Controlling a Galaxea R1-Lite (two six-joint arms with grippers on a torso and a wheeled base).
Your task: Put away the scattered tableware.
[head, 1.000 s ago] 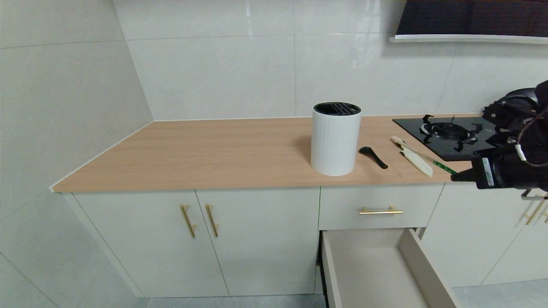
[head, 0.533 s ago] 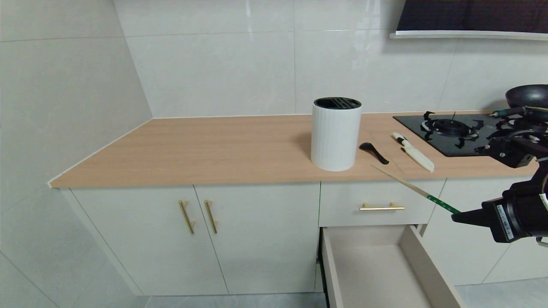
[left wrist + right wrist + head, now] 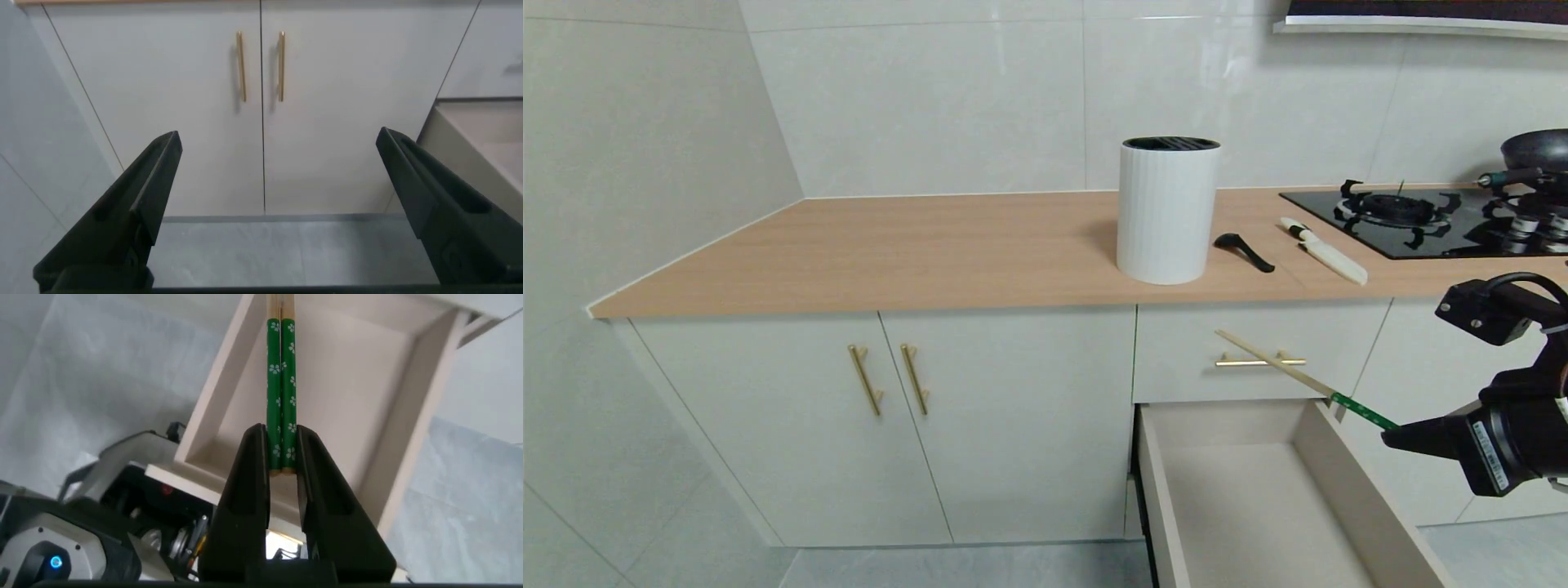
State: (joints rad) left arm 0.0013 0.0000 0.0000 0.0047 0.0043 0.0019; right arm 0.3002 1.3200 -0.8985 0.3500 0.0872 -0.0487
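My right gripper (image 3: 1392, 430) is shut on a pair of chopsticks (image 3: 1286, 372) with green flowered ends (image 3: 280, 384); it holds them slanting over the right rim of the open drawer (image 3: 1327, 457). The wrist view shows the gripper (image 3: 282, 461) clamped on the green ends above the drawer (image 3: 343, 400). On the wooden counter (image 3: 890, 253) a black spoon (image 3: 1243, 249) and a cream-handled knife (image 3: 1325, 251) lie right of a white ribbed utensil holder (image 3: 1166, 211). My left gripper (image 3: 278, 216) is open, low in front of the cabinet doors (image 3: 261, 122), holding nothing.
A black gas hob (image 3: 1421, 216) with a dark pan (image 3: 1535, 151) sits at the counter's right end. A shut drawer with a gold handle (image 3: 1260, 360) lies above the open one. Tiled walls stand behind and to the left.
My right gripper has carried the chopsticks down from counter level to over the open drawer. The head camera has dropped, so the whole scene sits higher in the picture.
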